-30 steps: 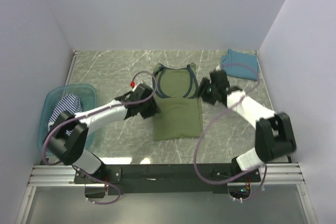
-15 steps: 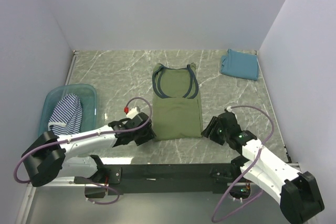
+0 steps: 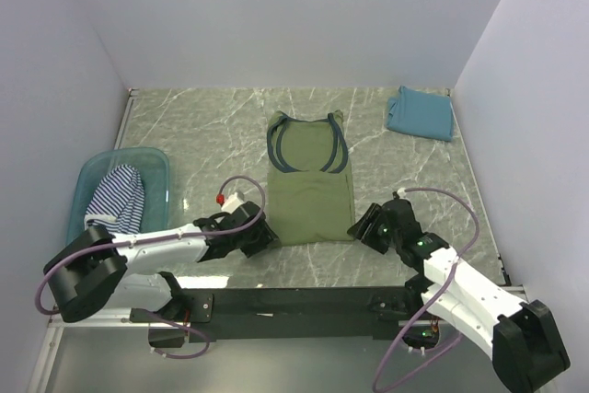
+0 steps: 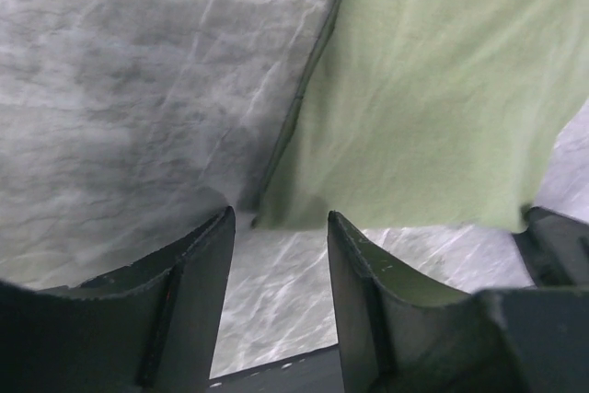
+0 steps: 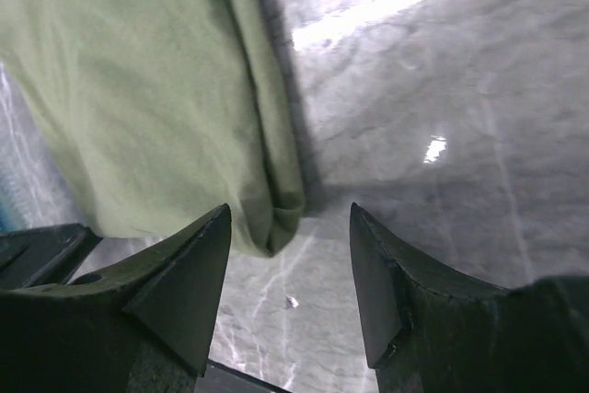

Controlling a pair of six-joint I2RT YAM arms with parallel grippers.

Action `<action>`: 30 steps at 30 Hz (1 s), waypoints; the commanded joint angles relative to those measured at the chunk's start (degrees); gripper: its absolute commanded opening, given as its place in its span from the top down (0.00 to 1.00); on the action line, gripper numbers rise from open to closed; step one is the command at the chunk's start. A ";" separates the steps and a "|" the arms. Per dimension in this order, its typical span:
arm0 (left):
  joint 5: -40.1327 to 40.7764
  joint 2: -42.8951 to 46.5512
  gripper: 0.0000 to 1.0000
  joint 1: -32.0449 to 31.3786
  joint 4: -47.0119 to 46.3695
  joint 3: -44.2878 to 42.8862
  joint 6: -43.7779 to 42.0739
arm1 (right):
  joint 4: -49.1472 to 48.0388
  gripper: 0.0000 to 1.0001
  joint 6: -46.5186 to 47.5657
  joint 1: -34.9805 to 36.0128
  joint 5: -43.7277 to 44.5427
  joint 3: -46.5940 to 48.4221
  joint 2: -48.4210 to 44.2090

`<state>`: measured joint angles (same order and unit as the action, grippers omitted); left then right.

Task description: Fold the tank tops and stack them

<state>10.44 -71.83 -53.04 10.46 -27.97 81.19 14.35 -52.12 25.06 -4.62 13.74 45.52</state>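
Note:
An olive-green tank top (image 3: 311, 183) lies flat mid-table, its sides folded in, dark-trimmed straps at the far end. My left gripper (image 3: 262, 236) is open just short of its near left corner (image 4: 262, 218), nothing between the fingers. My right gripper (image 3: 364, 225) is open at the near right corner (image 5: 276, 227), which lies between its spread fingertips without being pinched. A folded teal-blue tank top (image 3: 421, 113) rests at the far right. A navy-and-white striped tank top (image 3: 115, 198) sits bunched in the tub.
A translucent teal tub (image 3: 90, 181) stands at the table's left edge. White walls close in the left, back and right. A black rail (image 3: 294, 303) with the arm bases runs along the near edge.
A second ago both grippers were beside the olive top, about midway along its sides. They have drawn back to its near hem corners. Over the last half second they crept slightly closer to the corners.

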 commanded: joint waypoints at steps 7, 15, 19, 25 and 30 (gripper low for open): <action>0.46 -5.77 0.54 -0.23 -2.54 1.16 2.75 | -5.65 0.46 -1.76 2.36 0.32 -2.05 3.61; 1.16 -6.31 0.80 -0.22 -2.90 0.29 0.29 | -4.51 0.87 -0.44 2.36 1.54 -1.26 3.35; 1.78 -2.71 0.92 -0.40 0.60 -0.77 -2.87 | -1.00 1.00 1.23 2.45 0.93 0.50 -0.06; 2.92 6.26 0.99 -4.61 8.69 -2.27 -2.71 | 8.84 1.00 1.50 4.20 -1.00 2.35 -11.84; 6.78 11.26 0.99 -14.34 18.25 -3.85 2.47 | 17.09 1.00 -2.45 8.77 -2.76 2.79 -22.73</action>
<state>13.65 -63.26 -62.48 19.11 -29.61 80.79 23.92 -52.23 31.53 -6.83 14.04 27.49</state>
